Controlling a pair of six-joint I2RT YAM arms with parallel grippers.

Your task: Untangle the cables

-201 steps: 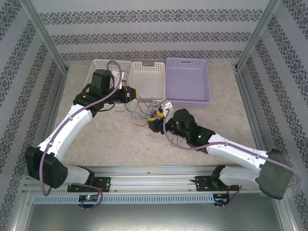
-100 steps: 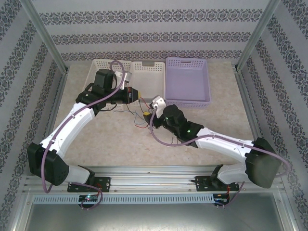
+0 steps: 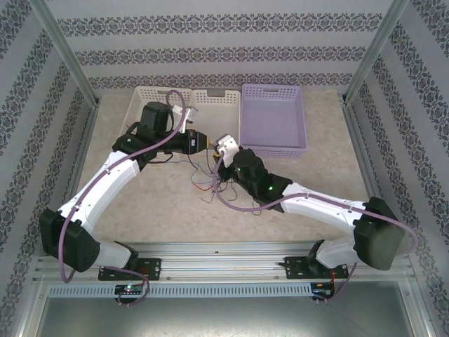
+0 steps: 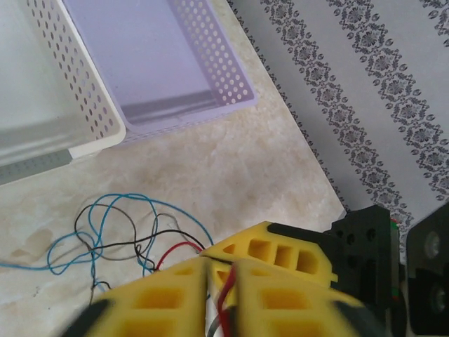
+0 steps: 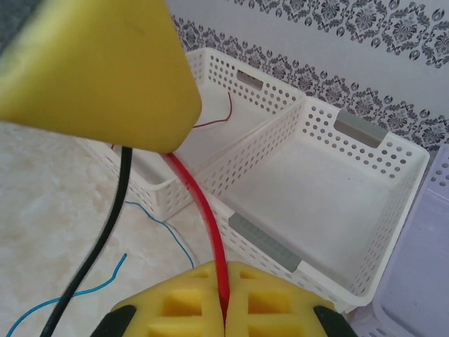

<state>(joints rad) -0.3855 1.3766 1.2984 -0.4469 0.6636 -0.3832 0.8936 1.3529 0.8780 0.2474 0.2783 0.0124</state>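
Cables [image 4: 123, 239]: thin, limp, light, snag-prone; tangle mid-desk [image 3: 161, 207]. Right claw [image 5: 224, 298] clenched on red cable [image 5: 208, 217]. Left claw [image 4: 219, 288]: grip cannot tell. Best hold, by judgement: single strand beside knot.

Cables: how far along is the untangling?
Done: one thin red wire lies in a white basket. In hand: the right gripper is shut on a red cable. Remaining: blue cable and black cable loop across each other on the table.
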